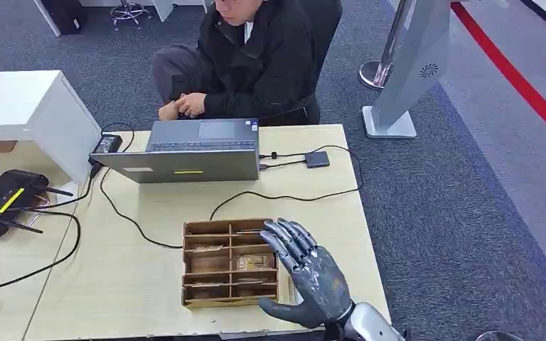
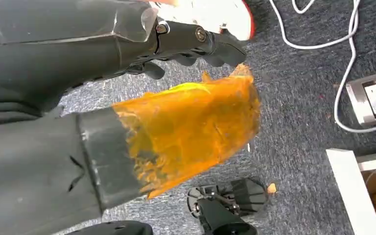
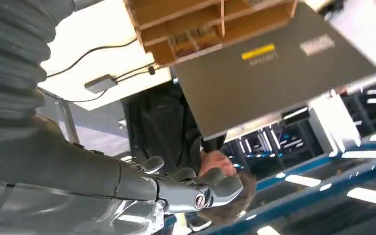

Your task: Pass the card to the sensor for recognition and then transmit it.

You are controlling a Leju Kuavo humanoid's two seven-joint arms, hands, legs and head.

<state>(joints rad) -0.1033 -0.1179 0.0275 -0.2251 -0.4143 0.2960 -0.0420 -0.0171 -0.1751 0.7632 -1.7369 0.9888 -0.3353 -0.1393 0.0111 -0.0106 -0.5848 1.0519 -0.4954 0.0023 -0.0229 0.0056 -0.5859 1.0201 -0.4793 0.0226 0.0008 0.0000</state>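
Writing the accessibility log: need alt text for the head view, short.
The robot's right hand, fingers spread and holding nothing, hovers at the right side of a wooden compartment tray on a pale table. Behind the tray stands an open laptop with black cables and a small dark box beside it. A person in dark clothing sits at the far edge.

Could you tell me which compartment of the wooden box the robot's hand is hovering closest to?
The top-right compartment; the right hand's fingertips reach over its corner, unlike the left column.

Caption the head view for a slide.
Right hand, fingers spread, over the wooden card tray; seated person behind the laptop.
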